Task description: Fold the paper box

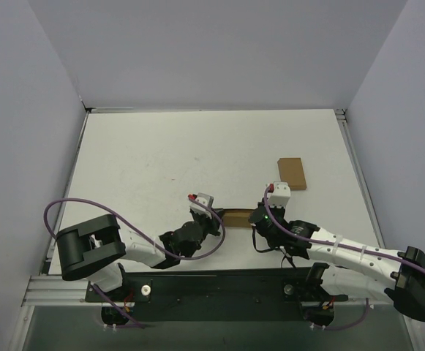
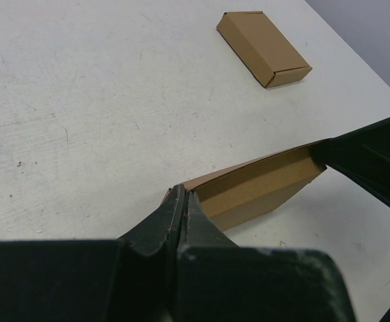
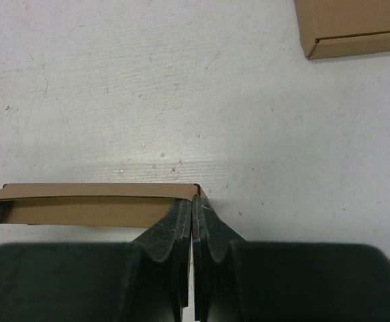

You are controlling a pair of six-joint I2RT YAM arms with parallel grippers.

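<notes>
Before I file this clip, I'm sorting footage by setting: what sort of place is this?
Probably a lab robot test cell: a white table walled by plain panels, a left arm and right arm bolted to a base plate at its near edge, a paper box between them.

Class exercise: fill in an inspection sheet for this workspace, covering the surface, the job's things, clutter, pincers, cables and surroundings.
Surface: white table, scuffed and speckled.
Job's things: paper box, brown, still open along one long side, held between the two arms.
Clutter: second brown box, closed, lying flat beyond the right arm, touching nothing.
Pincers: left pincer shut on the paper box's left end; right pincer shut on its right end.
Cables: purple cables loop along both arms.
Surroundings: plain grey walls on three sides; metal rail by the arm bases.
</notes>
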